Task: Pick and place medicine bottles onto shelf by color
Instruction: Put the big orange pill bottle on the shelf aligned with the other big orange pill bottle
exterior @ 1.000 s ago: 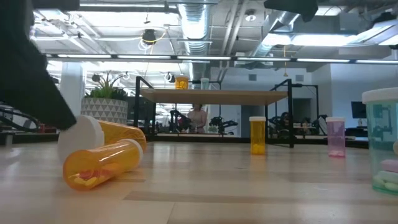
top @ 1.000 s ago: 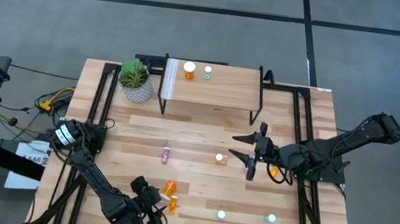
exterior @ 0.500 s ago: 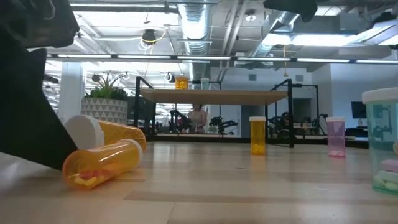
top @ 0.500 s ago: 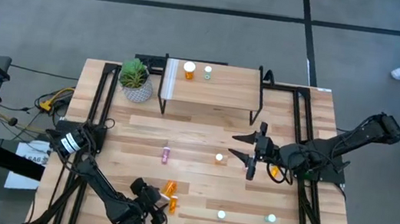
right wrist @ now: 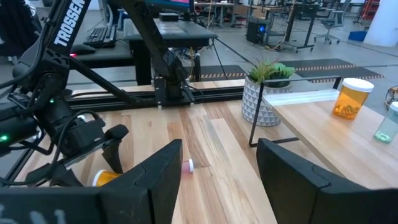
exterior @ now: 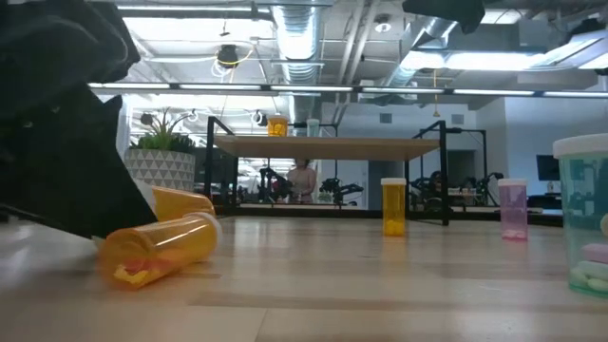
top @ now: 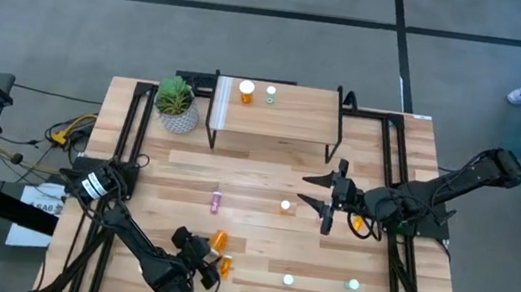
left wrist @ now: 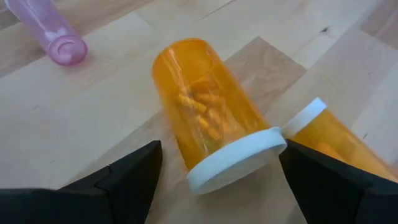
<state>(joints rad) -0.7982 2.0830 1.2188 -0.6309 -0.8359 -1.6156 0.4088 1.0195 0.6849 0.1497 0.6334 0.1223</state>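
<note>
Bare table (top: pixel 267 172) mid-board; left fingers (left wrist: pixel 134 180) spread around lying orange bottle (left wrist: pixel 211 134); right fingers (right wrist: pixel 161 171) parted, empty.

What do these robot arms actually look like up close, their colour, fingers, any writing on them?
Both arms are dark, almost black, built of slim jointed segments. The left arm carries white TROSSEN lettering along one link and a small green light. Each ends in two flat, wedge-shaped black fingers: the left gripper and the right gripper. Thin black cabling trails near the right arm.
</note>
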